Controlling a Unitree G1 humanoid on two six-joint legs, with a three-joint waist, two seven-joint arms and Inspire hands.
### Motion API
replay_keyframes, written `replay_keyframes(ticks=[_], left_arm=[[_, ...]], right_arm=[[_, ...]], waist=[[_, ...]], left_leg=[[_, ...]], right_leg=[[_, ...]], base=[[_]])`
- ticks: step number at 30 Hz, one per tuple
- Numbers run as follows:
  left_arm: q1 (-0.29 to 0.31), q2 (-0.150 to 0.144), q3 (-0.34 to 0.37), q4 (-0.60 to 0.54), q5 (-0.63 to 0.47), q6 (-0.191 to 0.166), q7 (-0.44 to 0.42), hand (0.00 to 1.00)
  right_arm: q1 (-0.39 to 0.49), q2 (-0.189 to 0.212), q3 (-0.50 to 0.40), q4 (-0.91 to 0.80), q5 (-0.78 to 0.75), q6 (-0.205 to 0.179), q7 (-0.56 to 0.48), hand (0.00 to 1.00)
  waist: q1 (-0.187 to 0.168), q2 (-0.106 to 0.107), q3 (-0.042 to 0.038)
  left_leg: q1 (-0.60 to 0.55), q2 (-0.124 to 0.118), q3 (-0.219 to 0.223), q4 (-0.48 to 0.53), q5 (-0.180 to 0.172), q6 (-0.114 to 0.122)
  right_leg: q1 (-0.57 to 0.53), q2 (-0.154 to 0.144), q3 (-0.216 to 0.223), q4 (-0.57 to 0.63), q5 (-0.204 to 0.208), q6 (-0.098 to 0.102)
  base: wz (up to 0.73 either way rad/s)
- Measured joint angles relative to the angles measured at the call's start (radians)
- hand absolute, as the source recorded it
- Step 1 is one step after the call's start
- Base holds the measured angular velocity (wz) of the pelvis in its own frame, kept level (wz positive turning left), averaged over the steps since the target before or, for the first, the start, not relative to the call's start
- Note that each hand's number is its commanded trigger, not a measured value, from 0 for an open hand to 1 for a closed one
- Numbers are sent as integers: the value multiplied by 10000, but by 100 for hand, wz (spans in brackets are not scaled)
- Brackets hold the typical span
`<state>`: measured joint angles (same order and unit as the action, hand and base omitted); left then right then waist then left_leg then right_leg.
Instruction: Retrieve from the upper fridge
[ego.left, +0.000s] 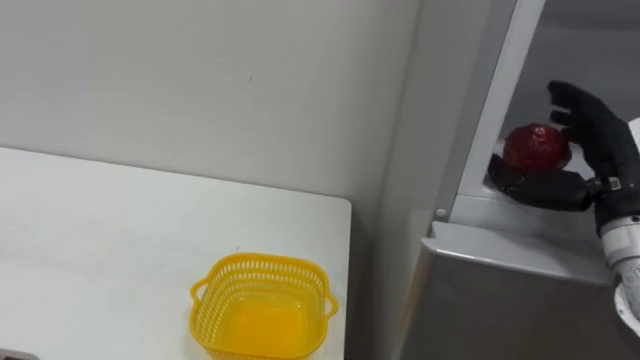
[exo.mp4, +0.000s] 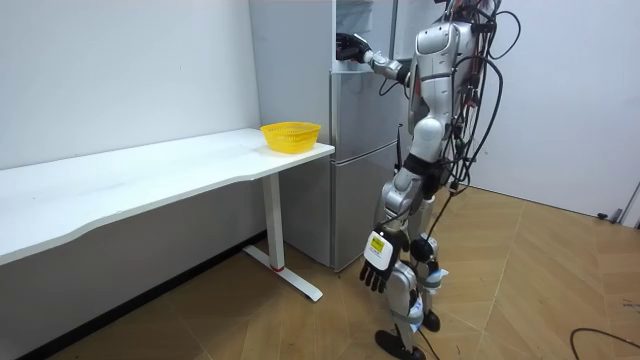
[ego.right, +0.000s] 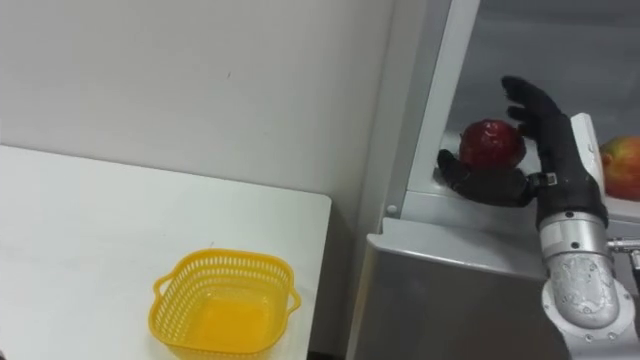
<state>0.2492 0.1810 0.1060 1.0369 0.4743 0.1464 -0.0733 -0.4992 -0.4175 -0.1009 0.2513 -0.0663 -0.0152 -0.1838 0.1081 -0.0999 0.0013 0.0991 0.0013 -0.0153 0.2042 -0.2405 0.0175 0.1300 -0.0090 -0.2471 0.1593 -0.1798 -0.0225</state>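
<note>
White wall behind white table and grey fridge, upper compartment open | right hand at compartment front edge, thumb under and fingers open behind red apple, not yet grasping it | second apple on shelf beside wrist | yellow basket at table corner, empty | left hand hangs beside thigh, fingers relaxed

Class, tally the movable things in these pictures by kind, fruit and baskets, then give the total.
Fruit: 2, the red apple at the right hand and a second fruit further right inside the fridge.
Basket: 1, the yellow basket on the table.
Total: 3.
</note>
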Motion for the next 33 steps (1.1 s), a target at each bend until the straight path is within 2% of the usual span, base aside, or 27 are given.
replay_keyframes(ticks=[4, 8, 16, 20, 24, 25, 28, 33], left_arm=[[21, 2, 0, -188, -1, 84, 15, 0], [90, 3, -17, -293, -3, 128, 33, 0], [127, 52, -19, -358, -8, 182, 35, 0], [123, 99, -123, -436, -29, 163, 40, 0], [174, 98, -112, -454, -20, -36, 67, 0], [189, 82, -113, -448, -18, -77, 110, 0], [267, 49, -125, -440, -17, -80, 258, 0], [275, 52, -299, -378, -61, -21, 480, 0]], right_arm=[[-10, -56, -3, 0, -120, 255, 126, 100], [-132, -214, -1, 7, -179, 323, 138, 100], [-223, -255, -1, 3, -183, 392, 108, 100], [-241, -269, 9, -24, -135, 365, -19, 100], [-224, -267, 9, -261, -259, 306, -135, 100], [-175, -261, 9, -412, -264, 307, -214, 100], [87, -258, 9, -814, -253, 308, -384, 100], [778, -101, 26, -2045, -131, 375, -696, 100]], waist=[[12, 27, -1], [28, 52, 0], [37, 49, -16], [45, 48, -49], [36, 142, -17], [38, 181, -4], [32, 271, -46], [-36, 298, -47]], left_leg=[[1, -18, 1, 6, 0, 0], [1, -20, 0, 11, 0, 0], [4, -5, -1, 30, 1, -1], [23, 5, 2, 28, 4, -4], [72, 7, 73, 10, 5, -3], [77, 6, 88, 9, 5, -3], [117, 9, 99, 6, 5, -3], [149, 30, 110, -14, 12, -15]], right_leg=[[-36, 13, -6, 106, 0, 0], [-35, 25, -2, 106, 0, 1], [-69, 45, -4, 104, 0, 1], [-91, 55, 20, 100, 0, 0], [-94, 56, 74, 89, 0, 0], [-94, 61, 130, 85, 0, 0], [-78, 84, 220, 87, 0, 0], [-31, 110, 253, 92, -1, 0]], base=[[0], [0], [0], [0], [-5], [-4], [-3], [-1]])
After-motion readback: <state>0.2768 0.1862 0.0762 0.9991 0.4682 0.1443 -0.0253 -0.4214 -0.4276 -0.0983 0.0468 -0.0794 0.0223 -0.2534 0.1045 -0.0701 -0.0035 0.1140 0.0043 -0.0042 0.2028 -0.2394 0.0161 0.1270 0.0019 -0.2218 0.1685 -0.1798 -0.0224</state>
